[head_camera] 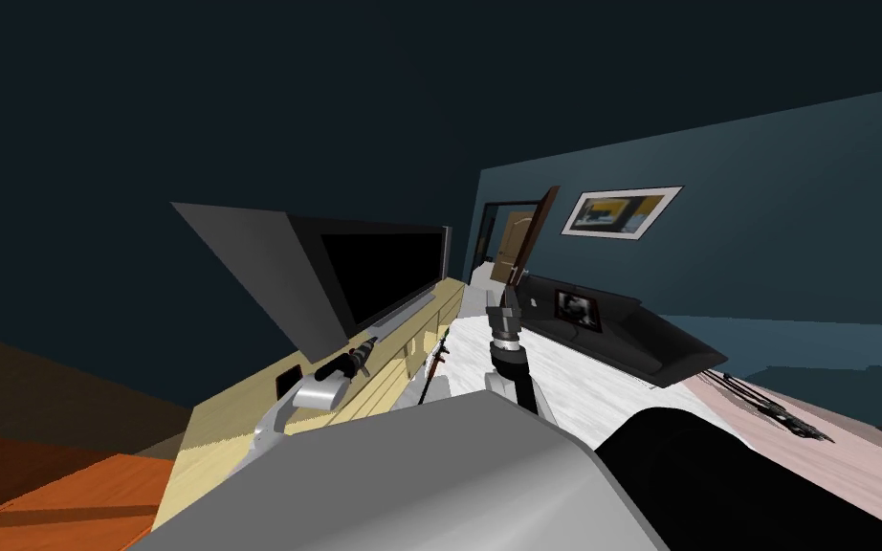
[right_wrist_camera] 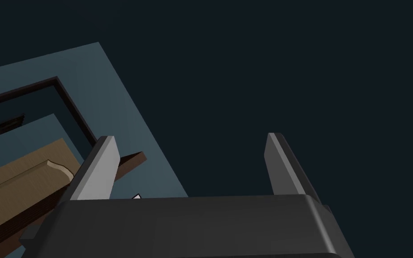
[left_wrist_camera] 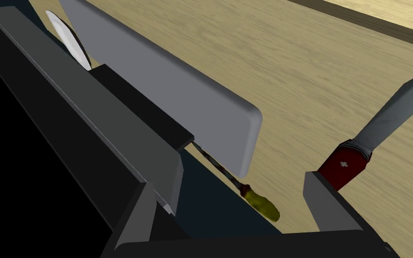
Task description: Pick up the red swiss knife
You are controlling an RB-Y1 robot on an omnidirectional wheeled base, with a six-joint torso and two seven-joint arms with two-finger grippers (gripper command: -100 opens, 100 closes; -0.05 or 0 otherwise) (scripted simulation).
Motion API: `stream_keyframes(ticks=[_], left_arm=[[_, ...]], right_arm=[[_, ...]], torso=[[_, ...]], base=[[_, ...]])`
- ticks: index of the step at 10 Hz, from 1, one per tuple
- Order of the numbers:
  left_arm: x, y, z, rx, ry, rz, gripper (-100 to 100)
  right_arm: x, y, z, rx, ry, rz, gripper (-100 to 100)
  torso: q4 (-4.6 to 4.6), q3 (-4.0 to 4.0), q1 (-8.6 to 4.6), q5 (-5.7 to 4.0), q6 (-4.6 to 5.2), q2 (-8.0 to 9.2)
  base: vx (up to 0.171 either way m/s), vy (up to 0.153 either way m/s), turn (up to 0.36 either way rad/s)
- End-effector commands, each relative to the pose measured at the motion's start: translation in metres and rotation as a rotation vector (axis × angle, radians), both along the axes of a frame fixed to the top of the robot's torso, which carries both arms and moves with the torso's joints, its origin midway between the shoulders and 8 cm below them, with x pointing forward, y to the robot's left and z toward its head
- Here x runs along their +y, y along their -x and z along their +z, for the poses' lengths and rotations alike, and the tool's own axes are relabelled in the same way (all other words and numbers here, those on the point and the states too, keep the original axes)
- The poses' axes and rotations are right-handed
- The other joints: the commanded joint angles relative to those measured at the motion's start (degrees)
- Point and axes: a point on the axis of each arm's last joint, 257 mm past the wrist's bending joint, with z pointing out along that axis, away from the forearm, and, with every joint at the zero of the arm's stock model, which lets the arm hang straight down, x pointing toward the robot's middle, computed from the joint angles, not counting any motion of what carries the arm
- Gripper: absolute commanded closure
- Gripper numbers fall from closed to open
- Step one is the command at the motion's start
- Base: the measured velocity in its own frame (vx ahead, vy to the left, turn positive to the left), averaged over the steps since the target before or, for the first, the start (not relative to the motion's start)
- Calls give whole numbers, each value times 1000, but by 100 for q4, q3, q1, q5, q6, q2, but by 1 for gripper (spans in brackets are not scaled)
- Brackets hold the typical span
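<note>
The red swiss knife (left_wrist_camera: 344, 163) lies on the light wood stand (left_wrist_camera: 317, 71), its grey blade (left_wrist_camera: 396, 109) folded out and pointing away from my hand. My left gripper (left_wrist_camera: 230, 181) is open and low over the stand, and its outer finger (left_wrist_camera: 329, 204) covers the knife's near end. A screwdriver with a yellow handle (left_wrist_camera: 260, 205) lies between the fingers, its shaft running under the TV's grey foot (left_wrist_camera: 178, 85). In the head view the left gripper (head_camera: 364, 352) sits at the TV's foot. My right gripper (right_wrist_camera: 190, 136) is open, empty and raised beside my chest (head_camera: 505, 298).
The big black TV (head_camera: 372, 273) stands on the stand (head_camera: 238, 411) and walls in the left hand's inner side. A low black piece of furniture (head_camera: 621, 335) lies to the right on a white floor patch. An open brown door (head_camera: 518, 244) is at the back.
</note>
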Motion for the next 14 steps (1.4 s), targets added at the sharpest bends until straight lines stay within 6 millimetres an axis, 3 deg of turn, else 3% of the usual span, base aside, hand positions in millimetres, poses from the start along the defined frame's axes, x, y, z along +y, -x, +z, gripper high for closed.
stream_keyframes(ticks=[1, 2, 3, 5, 8, 10, 11, 14], left_arm=[[11, 10, -12, 51, -23, 4, -100], [27, 18, -27, 104, -54, 11, -100], [27, 20, -29, 113, -56, 12, -100], [61, 40, -56, 226, -115, 30, -100], [78, 53, -69, 290, -143, 41, -100], [110, 77, -88, 393, -190, 63, -100], [110, 77, -88, 395, -190, 63, -100], [150, 109, -106, 523, -242, 94, -100]], right_arm=[[0, 0, 0, 0, 0, 0, 0], [0, 0, 0, 0, 0, 0, 0], [0, 0, 0, 0, 0, 0, 0], [0, 0, 0, 0, 0, 0, 0], [0, 0, 0, 0, 0, 0, 0], [0, 0, 0, 0, 0, 0, 0], [0, 0, 0, 0, 0, 0, 0], [0, 0, 0, 0, 0, 0, 0]], torso=[[0, 0, 0, 0, 0, 0], [0, 2, 1, 0, -3, 4], [1, 3, 3, 0, -2, 5], [2, 6, 3, 1, -1, 10], [0, 0, 2, 0, -2, -1], [2, 5, 6, 0, -3, 9], [1, 3, 2, 0, -2, 5], [2, 3, -1, -1, -1, 4]], base=[[57, -32, -43], [53, -26, -54], [39, -19, -45], [50, -31, -107], [62, -25, -42], [52, -26, -87], [51, -23, -31], [62, -34, -71]])
